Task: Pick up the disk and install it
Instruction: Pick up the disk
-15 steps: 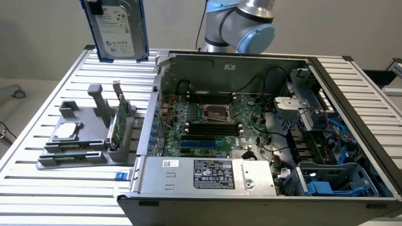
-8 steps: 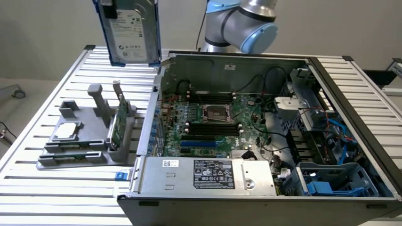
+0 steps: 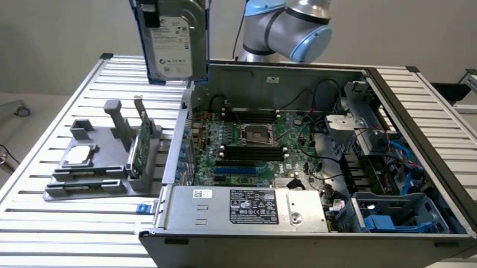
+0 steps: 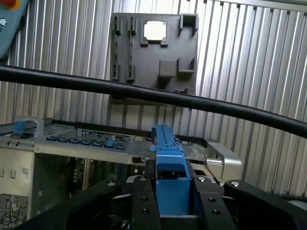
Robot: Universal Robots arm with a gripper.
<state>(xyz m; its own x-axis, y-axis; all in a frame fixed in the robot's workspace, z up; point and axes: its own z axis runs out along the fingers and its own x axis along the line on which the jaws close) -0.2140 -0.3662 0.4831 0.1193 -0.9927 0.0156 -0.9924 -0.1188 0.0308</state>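
**Robot arm holds a hard drive upright above an open computer**

The end effector (image 4: 170,191) is closed on the disk (image 3: 175,42). In the wrist view, its black fingers (image 4: 143,206) clamp one of the disk's blue side rails between them. In the exterior view the disk hangs in the air, upright, with its white label facing the camera. It sits over the far corner of the open computer case (image 3: 298,254), on the exterior view's left. The grey and blue arm (image 3: 294,28) rises behind the case.

The case lies on a slatted metal counter (image 3: 75,234), its motherboard (image 3: 253,145) exposed. On the counter just beside the case, on the exterior view's left, is a grey holder (image 3: 111,184). It carries a small flat silver processor (image 3: 78,156) and a green circuit card (image 3: 138,146) standing on edge.
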